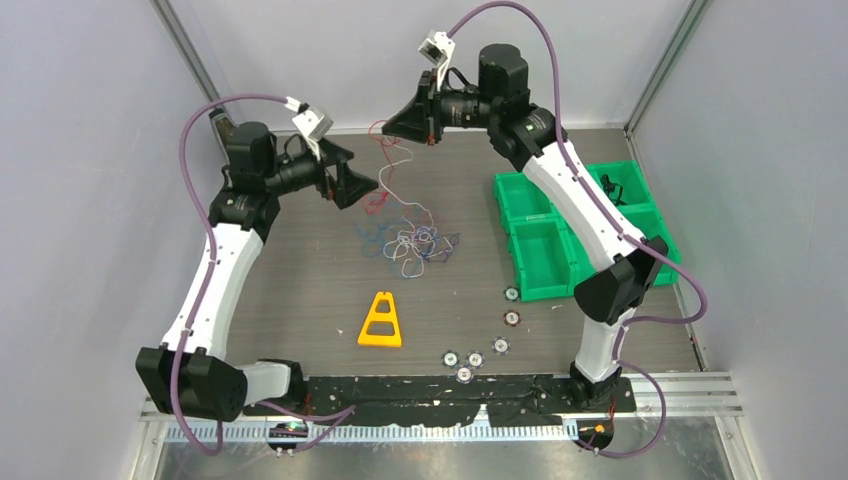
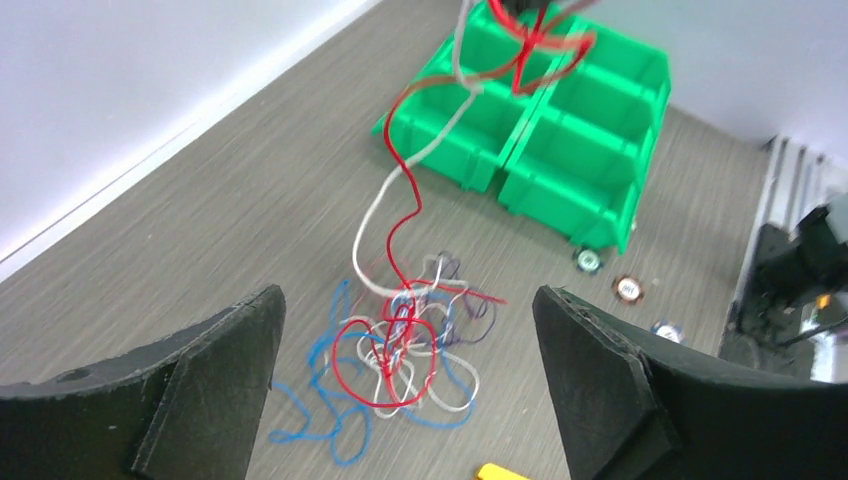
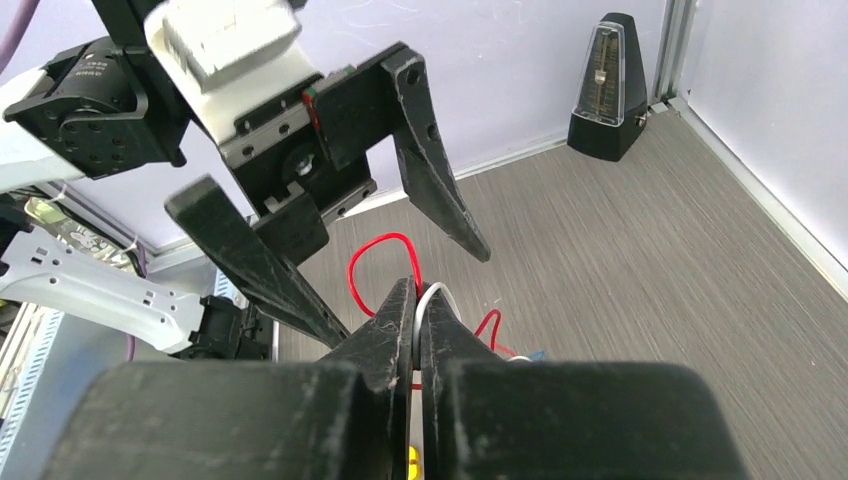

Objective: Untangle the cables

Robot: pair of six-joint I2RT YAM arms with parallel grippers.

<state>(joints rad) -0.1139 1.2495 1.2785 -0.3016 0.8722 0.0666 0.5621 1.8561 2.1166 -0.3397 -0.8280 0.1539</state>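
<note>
**Table.** The grey wood-grain table [image 1: 300,290] carries all the items listed below.

**Arms.** The left arm [image 1: 215,280] and the right arm [image 1: 580,200] both reach toward the far middle of the table, with their wrists raised above the surface and turned toward each other.

**Green bins.** A block of green bins [image 1: 545,255] sits on the right side of the table, under the right arm's forearm. One far compartment holds a small dark item that is too small to identify.

**Metronome-shaped object.** The right wrist view shows a black metronome-shaped object [image 3: 613,90] standing upright against the wall.

**Cables.** The cables [image 1: 410,242] lie as a loose tangle of blue, red and white strands at the centre of the table, left of the bins. A red strand and a white strand rise from the tangle [image 2: 400,350] up to the right gripper.

**End effectors.**
- The right gripper [image 1: 390,128] is clenched, with its fingertips [image 3: 405,300] pressed together on the red and white strands. A red loop stands out just above the pinch point.
- The left gripper [image 1: 365,185] is released, with its jaws spread wide and nothing between them. It hangs above the table just left of the raised strands, and its wrist view [image 2: 408,295] looks down on the tangle.

**Yellow triangular piece.** A yellow triangular piece [image 1: 381,320] lies flat on the table, nearer the arm bases than the tangle and apart from it.

**Discs.** Several small round discs [image 1: 475,358] are scattered on the near right of the table, between the yellow piece and the bins.
</note>
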